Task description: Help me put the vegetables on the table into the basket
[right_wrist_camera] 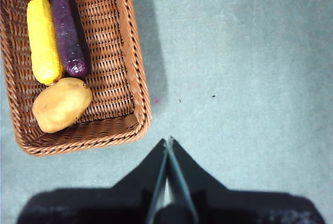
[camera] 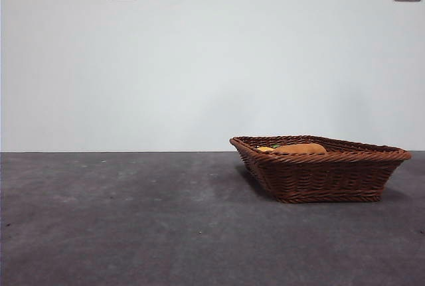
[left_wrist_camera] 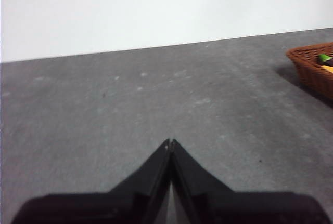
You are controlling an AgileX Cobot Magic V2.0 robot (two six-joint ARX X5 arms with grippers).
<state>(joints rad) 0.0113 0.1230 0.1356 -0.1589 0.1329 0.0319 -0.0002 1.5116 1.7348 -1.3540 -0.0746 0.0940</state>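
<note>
Since all three vegetables are seen inside the basket, the task is judged finished.
Potato (right_wrist_camera: 61, 104): laid in the basket (right_wrist_camera: 132, 68), near a corner, touching the yellow vegetable (right_wrist_camera: 43, 39).
Eggplant (right_wrist_camera: 69, 31): laid alongside the yellow vegetable, against it.
Basket: set on the surface (camera: 133, 219), toward one side.
Right pincer (right_wrist_camera: 168, 143): closed, empty, held above the bare surface just beside the basket rim.
Left pincer (left_wrist_camera: 170, 143): closed, empty, well apart from the basket.
Risk: the rim could be clipped and the basket shoved if the right pincer is swung toward it.
</note>
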